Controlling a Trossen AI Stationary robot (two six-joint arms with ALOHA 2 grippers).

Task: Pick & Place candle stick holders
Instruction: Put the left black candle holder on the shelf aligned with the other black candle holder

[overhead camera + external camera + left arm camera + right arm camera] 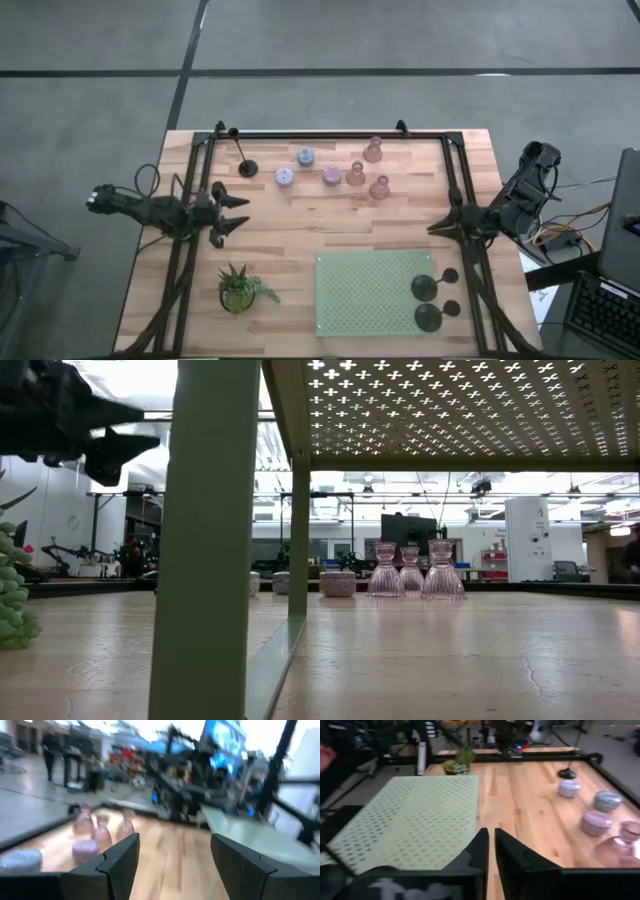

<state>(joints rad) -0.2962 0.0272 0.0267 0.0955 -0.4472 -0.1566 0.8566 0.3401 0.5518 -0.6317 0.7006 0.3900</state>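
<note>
Three pink bell-shaped candle stick holders point(373, 150) point(356, 174) point(379, 187) and three short lilac or pale-blue ones point(305, 156) point(285, 177) point(332, 177) stand on the wood at the far middle. A black holder with a thin stem point(246, 165) stands left of them. Two more black holders point(424, 288) point(430, 317) sit on the right end of the green perforated shelf point(360, 290). My left gripper point(238, 212) point(175, 865) hovers open at the left, pointing level toward the table's right. My right gripper point(437, 228) point(490, 847) hangs shut and empty at the right, above the shelf's far right corner.
A small green potted plant point(240, 288) stands near the front left. A black frame point(320, 135) runs along the table's far edge and down both sides. The shelf stands on thin green legs point(205, 540). Bare wood point(330, 225) lies between the grippers.
</note>
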